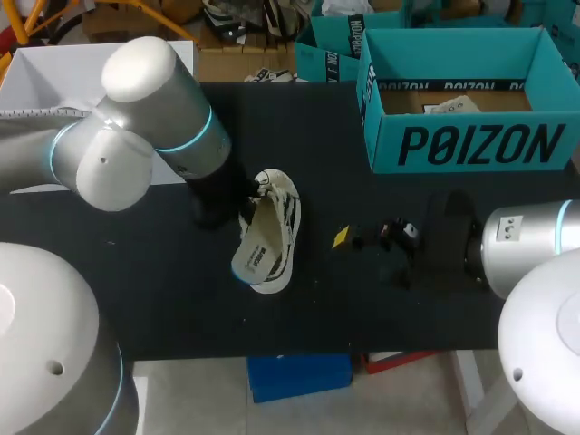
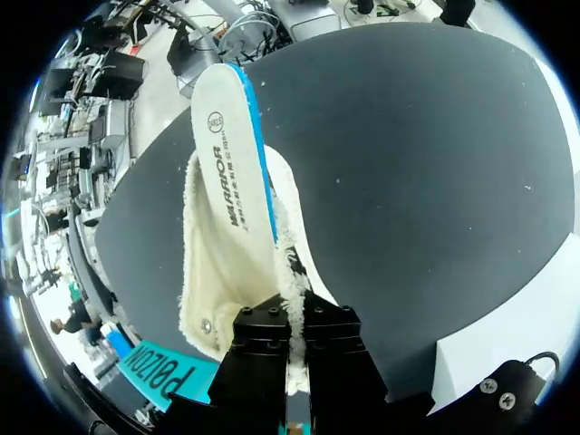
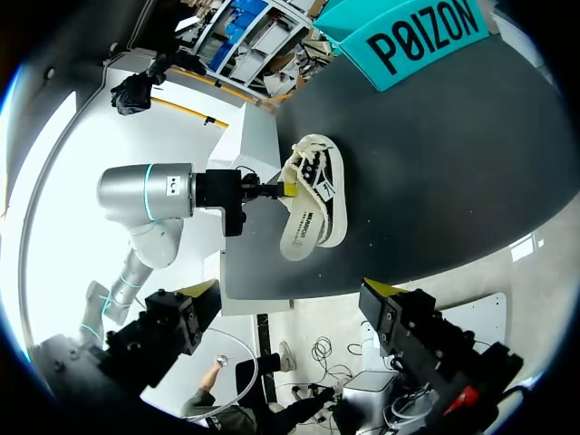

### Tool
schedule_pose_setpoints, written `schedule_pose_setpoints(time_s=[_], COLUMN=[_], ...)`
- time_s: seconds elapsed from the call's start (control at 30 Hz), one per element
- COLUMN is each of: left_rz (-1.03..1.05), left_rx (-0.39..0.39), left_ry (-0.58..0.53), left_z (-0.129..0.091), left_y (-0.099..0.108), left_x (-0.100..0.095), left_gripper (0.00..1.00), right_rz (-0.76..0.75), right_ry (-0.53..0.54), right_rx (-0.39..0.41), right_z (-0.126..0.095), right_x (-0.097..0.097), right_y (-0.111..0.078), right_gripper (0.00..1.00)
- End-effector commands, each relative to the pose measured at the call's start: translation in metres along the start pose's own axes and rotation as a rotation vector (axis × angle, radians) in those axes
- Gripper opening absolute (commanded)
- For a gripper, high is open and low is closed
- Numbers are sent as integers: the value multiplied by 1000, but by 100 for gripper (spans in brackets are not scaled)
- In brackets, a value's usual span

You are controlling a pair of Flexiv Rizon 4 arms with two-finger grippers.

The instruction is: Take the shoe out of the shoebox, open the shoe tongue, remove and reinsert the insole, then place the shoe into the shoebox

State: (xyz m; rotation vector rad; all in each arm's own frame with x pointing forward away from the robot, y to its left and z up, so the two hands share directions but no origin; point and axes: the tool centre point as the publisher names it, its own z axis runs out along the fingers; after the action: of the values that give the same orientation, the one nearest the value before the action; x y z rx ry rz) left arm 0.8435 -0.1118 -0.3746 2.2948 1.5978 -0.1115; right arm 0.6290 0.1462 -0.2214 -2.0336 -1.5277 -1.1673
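Setting: a robotics laboratory test station. Indicators: two grey-and-white robot arms, the left arm (image 1: 136, 118) entering at the frame's left and the right arm (image 1: 530, 237) at its right, are positioned over one black tabletop (image 1: 381, 304). On it are a teal shoebox (image 1: 471, 145) at upper right and a shoe (image 1: 269, 237) near centre.

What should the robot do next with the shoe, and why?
Probably open the left pincer to let go of the shoe's rim and keep the right pincer, which is open and apart from the shoe, still. The left pincer is shut on the shoe's fuzzy rim, holding it tilted, and the insole sticks partly out, so the rim seems ready to be let go.
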Motion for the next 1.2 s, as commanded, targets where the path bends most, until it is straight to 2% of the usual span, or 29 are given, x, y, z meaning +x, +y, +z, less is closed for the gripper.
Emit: schedule_pose_setpoints(time_s=[0.03, 0.23, 0.27, 0.3, 0.33, 0.47, 0.6, 0.83, 0.97, 1.1, 1.13, 1.2], left_rz=[34, 41, 35, 32, 32, 12, -45, -148, -171, -259, -283, -344], left_rx=[4, 3, 6, 8, 17, 17, -3, -1, 8, -13, -21, -38], left_ry=[-47, -60, -60, -60, -56, -51, -79, -189, -197, -186, -184, -167], left_z=[2, 1, 1, 1, 2, 1, -13, -37, -38, -41, -43, -48], left_y=[5, 8, 8, 8, 7, 4, -1, -26, -38, -34, -32, -27], left_x=[13, 18, 18, 18, 17, 11, -2, -28, -30, -23, -21, -20], left_gripper=[0, 0, 9, 48, 100, 100, 100, 100, 100, 100, 91, 85], right_rz=[13, 13, 13, 13, 13, 13, 13, 13, 13, 13, 13, 13], right_ry=[204, 204, 204, 204, 204, 204, 204, 204, 204, 204, 204, 204], right_rx=[14, 14, 14, 14, 14, 14, 14, 14, 14, 14, 14, 14], right_z=[-1, -1, -1, -1, -1, -1, -1, -1, -1, -1, -1, -1], right_x=[-7, -7, -7, -7, -7, -7, -7, -7, -7, -7, -7, -7], right_y=[0, 0, 0, 0, 0, 0, 0, 0, 0, 0, 0, 0], right_gripper=[100, 100, 100, 100, 100, 100, 100, 100, 100, 100, 100, 100])
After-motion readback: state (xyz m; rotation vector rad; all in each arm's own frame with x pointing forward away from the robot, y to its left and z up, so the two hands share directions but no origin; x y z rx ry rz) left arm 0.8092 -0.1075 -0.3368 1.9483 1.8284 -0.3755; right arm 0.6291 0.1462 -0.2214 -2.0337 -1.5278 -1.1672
